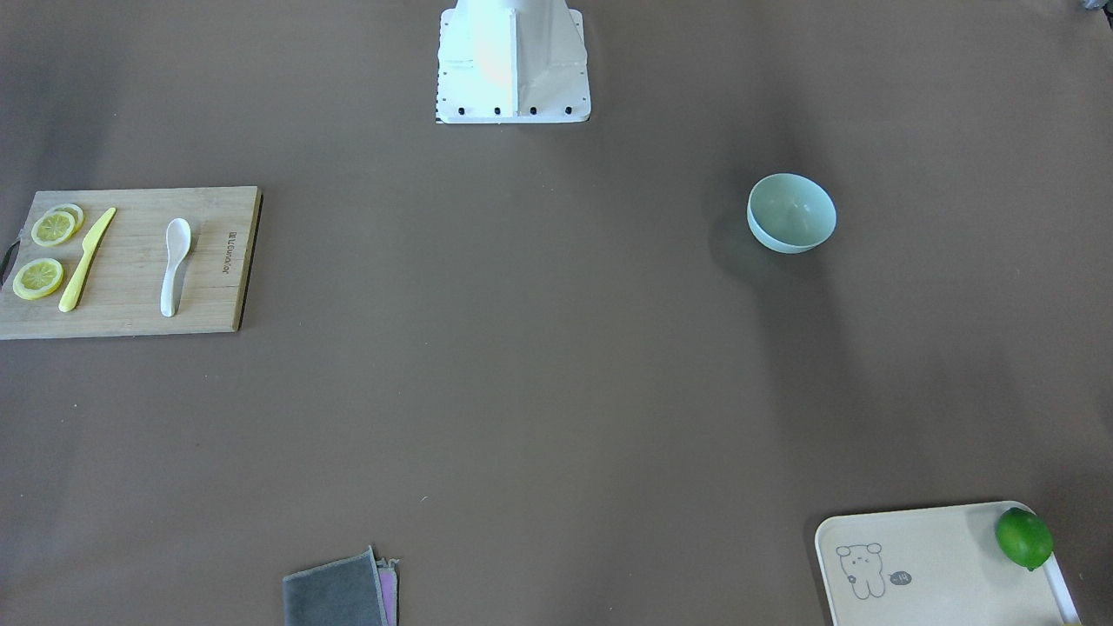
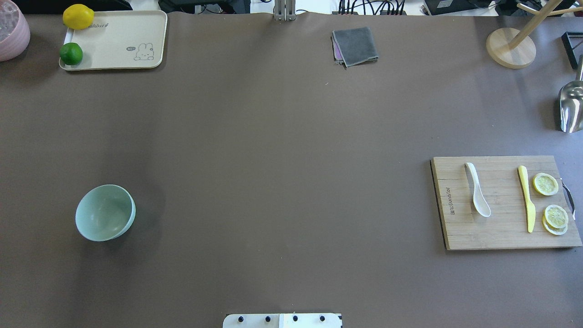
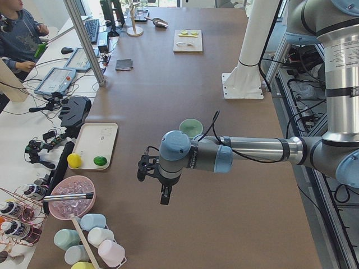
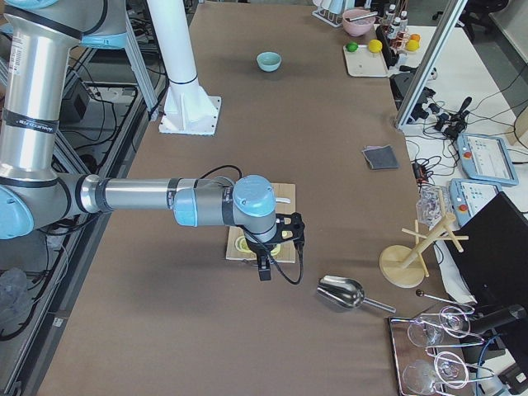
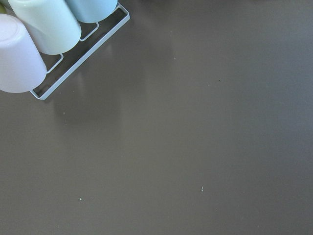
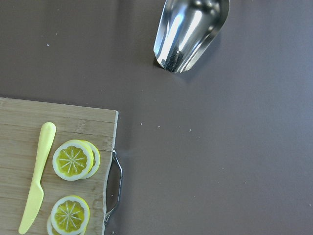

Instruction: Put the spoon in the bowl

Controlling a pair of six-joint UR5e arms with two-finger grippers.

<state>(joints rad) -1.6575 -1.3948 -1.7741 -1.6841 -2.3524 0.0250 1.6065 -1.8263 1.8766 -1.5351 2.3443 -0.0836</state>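
Spoon (image 2: 477, 190) first: we judge it hard, light and glossy, so it will likely be slippery in a pinch and may chip if dropped. The short thick handle looks like the best hold, taken across its width near the middle, since the deep scoop would probably slide out of the fingers. It lies flat on the cutting board (image 2: 501, 230) at the middle right of the overhead view, with the scoop toward the bottom of the frame.

Our right claw (image 4: 264, 268) shows only in a side view, near frame centre, pointing down over the near end of the board. It stands wide open, and we see nothing in it. Its wrist camera looks down on the yellow knife (image 6: 36, 178) and lemon slices (image 6: 73, 160) at lower left and a metal scoop (image 6: 190, 32) at the top, but no spoon. We therefore judge that this claw must cross over the knife to reach the spoon.

Our left claw (image 3: 164, 197) also shows only from the side, low in the frame over bare table (image 3: 235, 224), and it too is wide open. Its wrist camera catches cups (image 5: 44, 24) in the upper left corner.

Farthest out, the bowl (image 2: 104, 212) sits upright and empty at the lower left of the overhead view, well apart from the spoon.
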